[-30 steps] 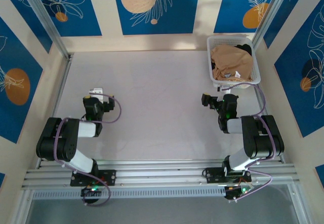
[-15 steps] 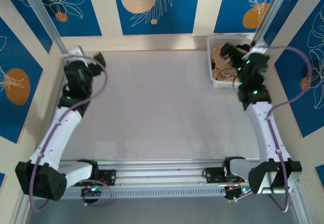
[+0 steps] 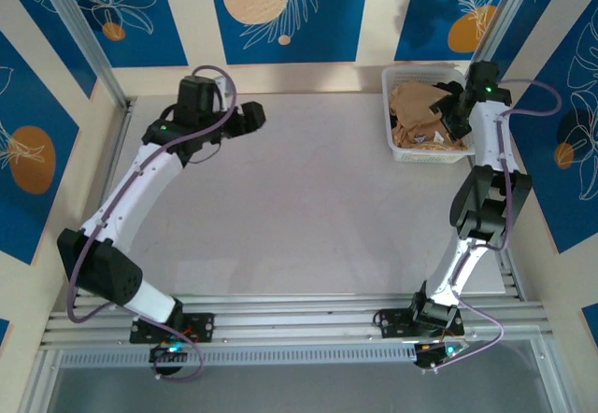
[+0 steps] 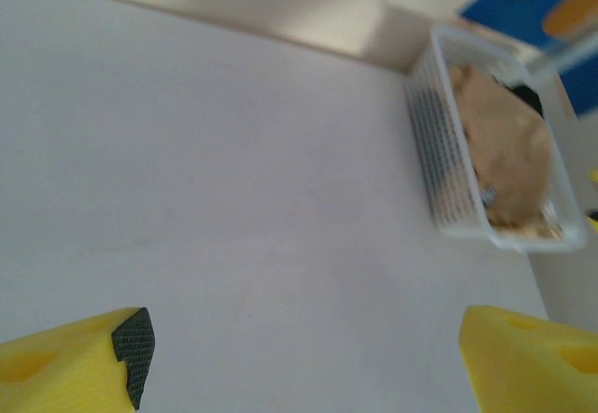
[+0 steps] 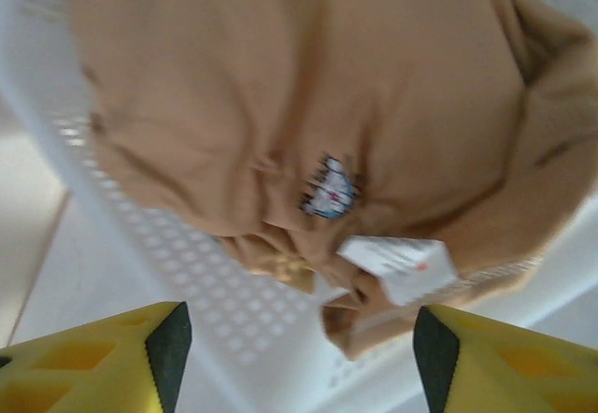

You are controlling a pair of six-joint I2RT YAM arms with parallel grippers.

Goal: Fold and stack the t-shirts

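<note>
Nothing folded yet. Crumpled tan-orange cloth t-shirt (image 3: 420, 109) is seen in white plastic mesh basket (image 3: 434, 156), upper right. Left gripper (image 4: 299, 338) and right gripper (image 5: 299, 343) are spread, empty.

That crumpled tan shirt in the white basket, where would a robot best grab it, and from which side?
Probably a raised fold on top of the tan t-shirt, coming straight down from above. It lies bunched in the mesh basket, whose walls close off every sideways approach, while the wrinkled ridges stick up and give the jaws cloth to pinch.
</note>
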